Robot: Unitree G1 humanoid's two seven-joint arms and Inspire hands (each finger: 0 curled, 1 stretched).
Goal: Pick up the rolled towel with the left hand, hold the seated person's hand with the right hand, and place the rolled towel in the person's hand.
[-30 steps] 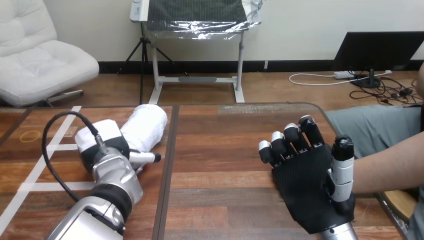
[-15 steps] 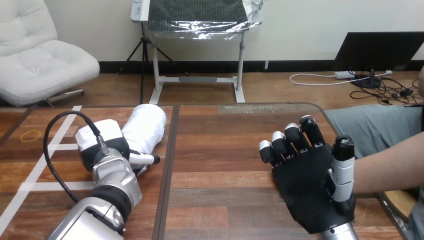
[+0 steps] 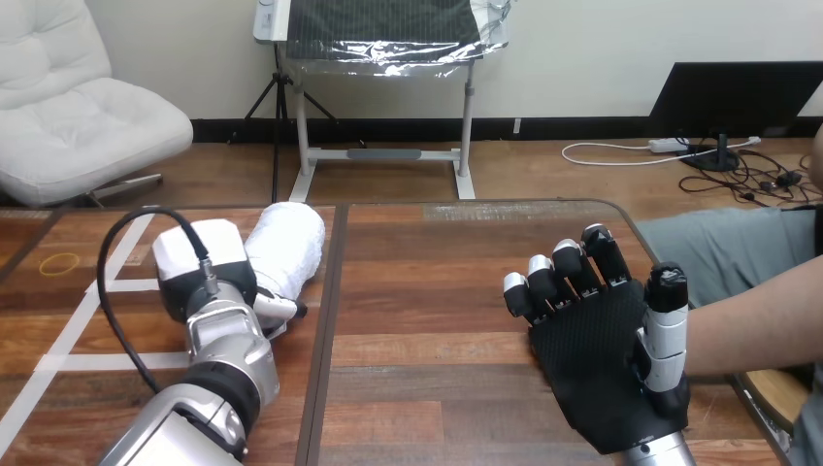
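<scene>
My left hand, white shell over black casing, my left forearm, ribbed silver metal with a black collar, my right hand, black textured palm, fingers black with pale tips, thumb banded white and black

We find the rolled towel on the table's left half, close to the far edge. The left hand sits just before it, against its near-left side. The right hand stands near the right edge, well apart from the towel. The person's forearm crosses that edge to the hand's right side.
</scene>
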